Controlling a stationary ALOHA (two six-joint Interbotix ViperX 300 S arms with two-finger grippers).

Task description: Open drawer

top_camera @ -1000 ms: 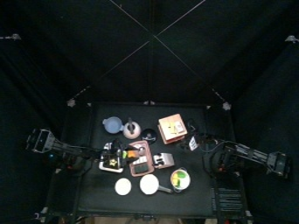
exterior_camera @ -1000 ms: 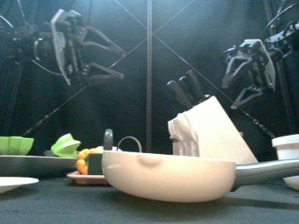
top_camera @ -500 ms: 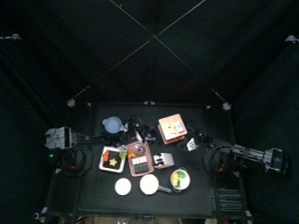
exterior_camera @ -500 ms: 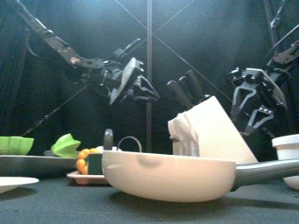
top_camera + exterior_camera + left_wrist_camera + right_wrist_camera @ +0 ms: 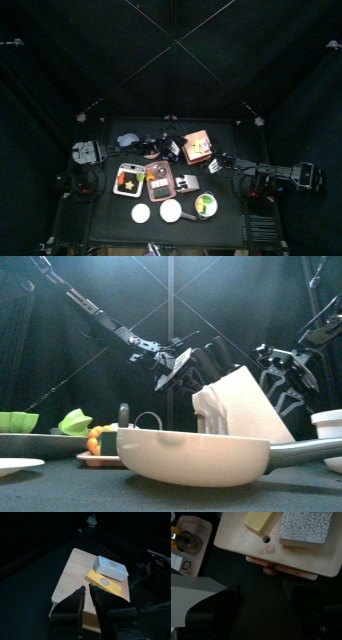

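Note:
The drawer (image 5: 198,146) is an orange-brown wooden box at the table's back middle. A white speckled block (image 5: 112,567) and a yellow block (image 5: 105,584) lie on its top. My left gripper (image 5: 171,143) reaches across from the left and hangs just above the drawer's near edge (image 5: 73,572), jaws close together and holding nothing (image 5: 88,592). My right gripper (image 5: 223,160) hovers by the drawer's pale front with its small knob (image 5: 271,568), jaws wide apart and empty (image 5: 263,587). In the front view both grippers, left (image 5: 181,364) and right (image 5: 287,371), hang behind a white knife block; the drawer is hidden.
A white-rimmed tray of food (image 5: 130,178) and a brown oblong tray (image 5: 158,180) lie in front of the drawer. A white plate, a pan and a pot of food stand at the front edge. A white knife block (image 5: 247,406) and a grey bowl (image 5: 130,143) are nearby.
My left arm has swung from the table's left side across to the drawer and dropped lower. My right gripper has come down and closer to the drawer's front.

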